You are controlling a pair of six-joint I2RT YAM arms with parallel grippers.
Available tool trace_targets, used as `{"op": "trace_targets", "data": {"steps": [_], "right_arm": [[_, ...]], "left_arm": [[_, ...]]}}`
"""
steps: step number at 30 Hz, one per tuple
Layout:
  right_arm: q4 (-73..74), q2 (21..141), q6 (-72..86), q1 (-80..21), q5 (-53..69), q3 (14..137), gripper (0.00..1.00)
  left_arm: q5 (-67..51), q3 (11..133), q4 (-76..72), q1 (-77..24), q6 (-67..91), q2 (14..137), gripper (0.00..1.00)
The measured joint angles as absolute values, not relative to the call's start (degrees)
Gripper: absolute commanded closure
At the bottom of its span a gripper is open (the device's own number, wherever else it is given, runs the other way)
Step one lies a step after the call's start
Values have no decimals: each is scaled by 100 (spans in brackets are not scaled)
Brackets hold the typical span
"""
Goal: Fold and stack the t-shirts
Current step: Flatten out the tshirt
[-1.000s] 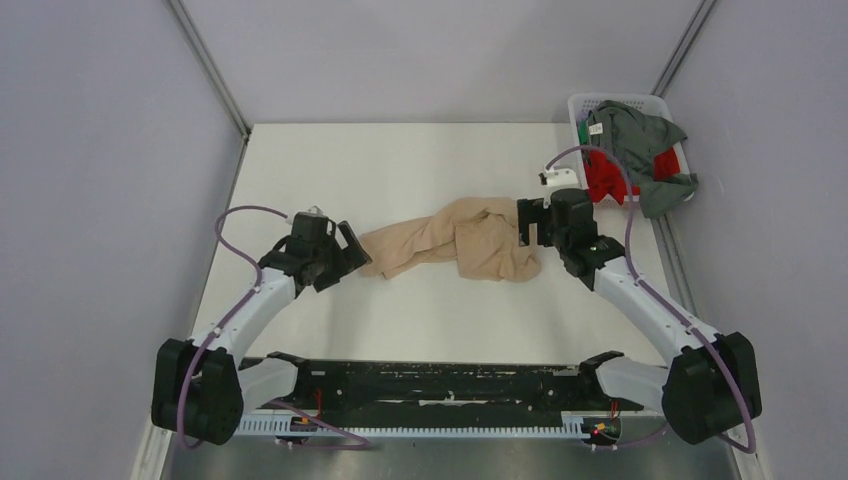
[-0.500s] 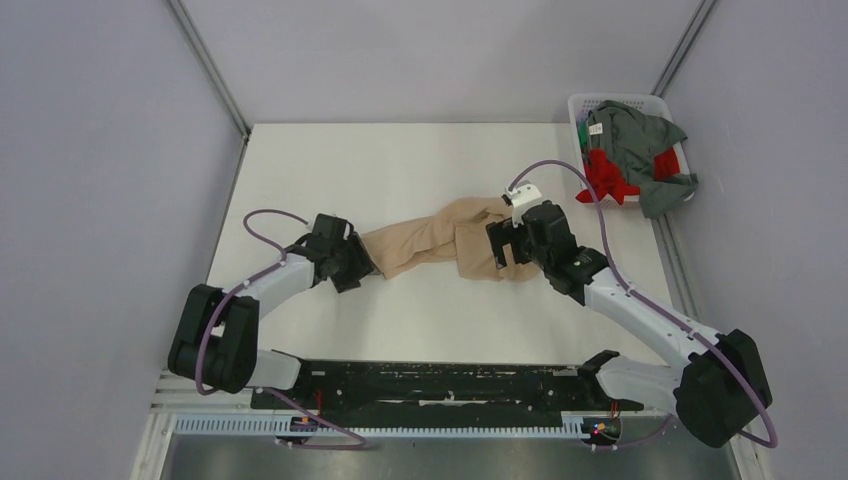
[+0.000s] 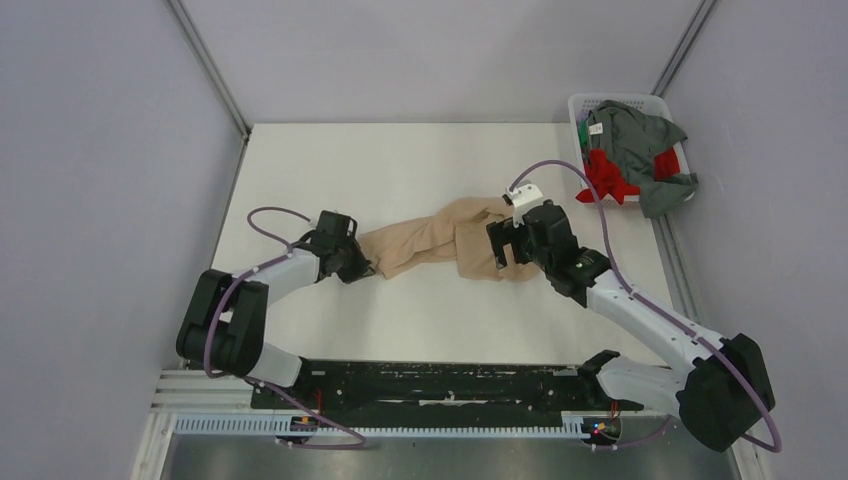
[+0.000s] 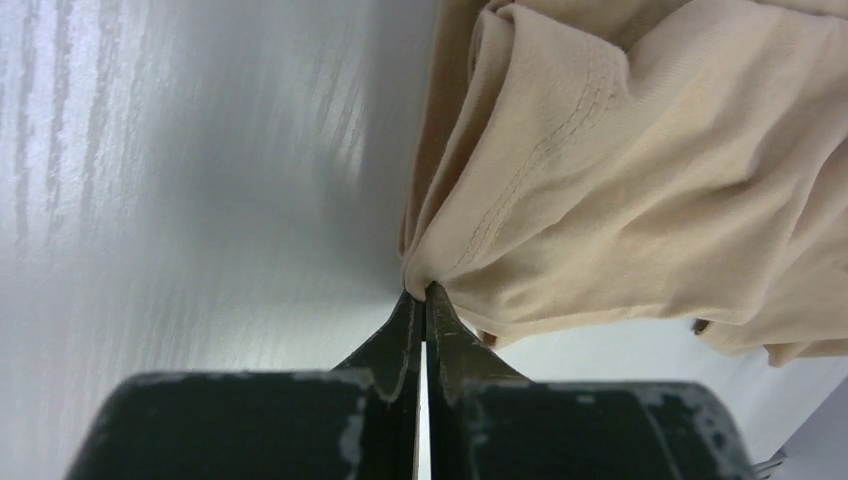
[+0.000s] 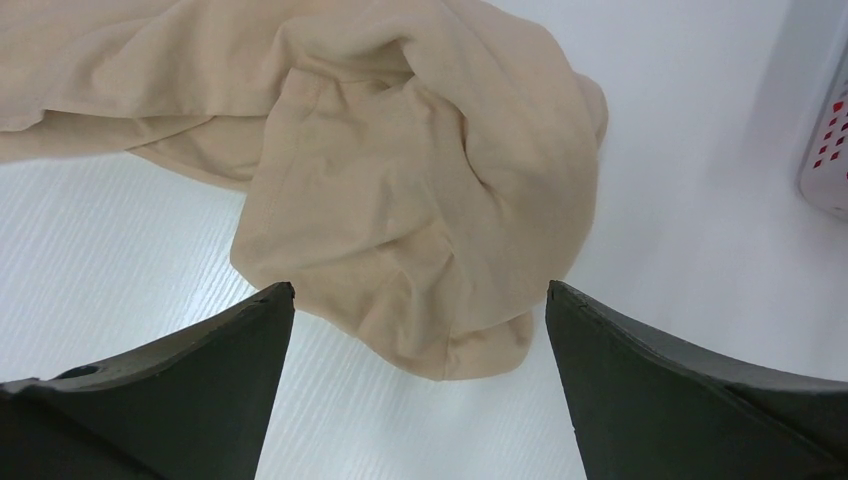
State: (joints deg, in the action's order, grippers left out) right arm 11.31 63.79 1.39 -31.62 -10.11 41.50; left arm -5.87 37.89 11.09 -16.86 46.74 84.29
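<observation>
Spreading looks underway: the left hand (image 4: 424, 298) pinches the tan t-shirt (image 3: 440, 245) at its 9 o'clock end; the right hand (image 5: 420, 290), wide, likely needs to grip the 3 o'clock end.

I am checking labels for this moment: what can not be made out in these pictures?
- Top view: red shirt mostly hidden under grey shirt in the basket; anything beneath cannot be seen.
- Left wrist view: tan shirt cut off by top and right edges; which part the left gripper pinches is unclear.
- Right wrist view: whether the open right gripper touches the tan shirt cannot be told.
</observation>
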Motion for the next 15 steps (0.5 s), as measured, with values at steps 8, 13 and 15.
{"op": "trace_targets", "data": {"steps": [8, 13, 15], "right_arm": [[1035, 6381, 137, -3795, -1249, 4128, 2], [742, 6632, 174, -4235, -1216, 4088, 2], [635, 6904, 248, -4366, -1232, 4086, 2]], "left_arm": [[-336, 3896, 1747, -1686, 4670, 7732, 98], [-311, 3907, 1863, -1686, 4672, 7373, 98], [-314, 3907, 1894, -1686, 4672, 7282, 98]]}}
